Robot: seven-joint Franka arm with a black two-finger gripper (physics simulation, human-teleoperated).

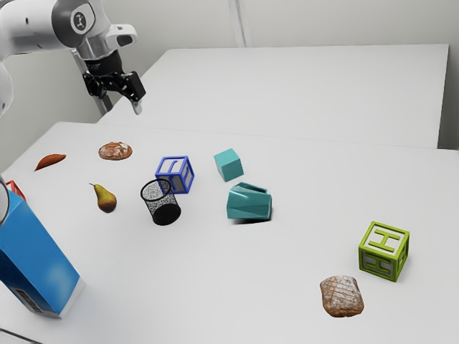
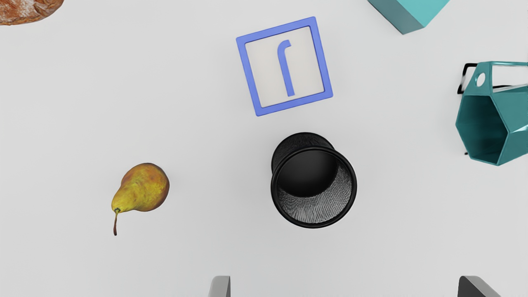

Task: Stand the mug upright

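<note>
Sideways: mug [image 1: 247,203], well inside table edge [image 1: 323,146] | end effector [image 1: 122,104] spread, hanging free

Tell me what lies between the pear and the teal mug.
The black mesh cup stands between the pear and the teal mug; both exterior and wrist views show it.

The mug [image 1: 249,204] is teal, its body built of flat facets that meet in crisp edges. It lies tipped on its side on the bench [image 1: 193,287], near the middle of the exterior view, its mouth [image 2: 482,130] turned toward that view's left. The mouth is angular, many-sided, and shadowed within. The handle [image 2: 498,63] runs lengthwise along the body, on the exterior view's far side, with a small round hole [image 2: 480,79] at its rim end.
</note>
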